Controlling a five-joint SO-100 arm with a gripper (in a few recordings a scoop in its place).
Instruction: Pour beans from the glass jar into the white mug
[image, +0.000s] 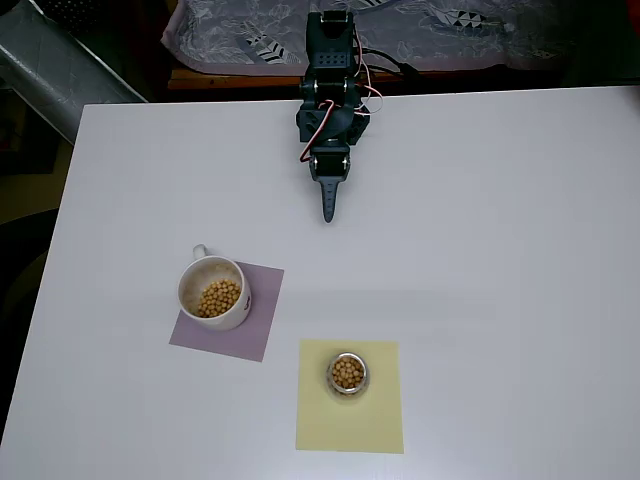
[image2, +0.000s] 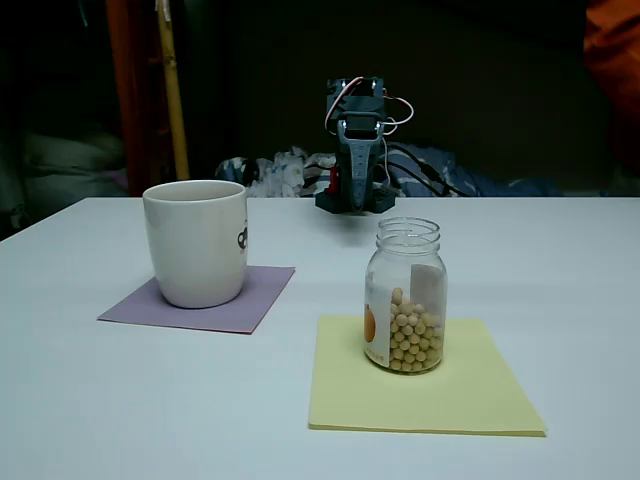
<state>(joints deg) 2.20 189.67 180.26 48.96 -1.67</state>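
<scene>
Gripper (image: 327, 205) folded near base, jaws together, empty. Glass jar (image2: 405, 296) upright on yellow mat (image: 375, 420), part-full of beans (image2: 413, 342). White mug (image: 212, 293) on purple mat (image: 258, 320), well apart. Risk: smooth glass slips in grasp; narrow mouth spills beside mug.

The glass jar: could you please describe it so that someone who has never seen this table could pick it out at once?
On the white table, two paper squares lie in front of the arm, one purple and one yellow. The glass jar stands upright on the yellow one. Unlike the wider, opaque white mug on the purple square, it is narrow and clear, open-topped, with a pale label and tan beans showing through its wall.
</scene>
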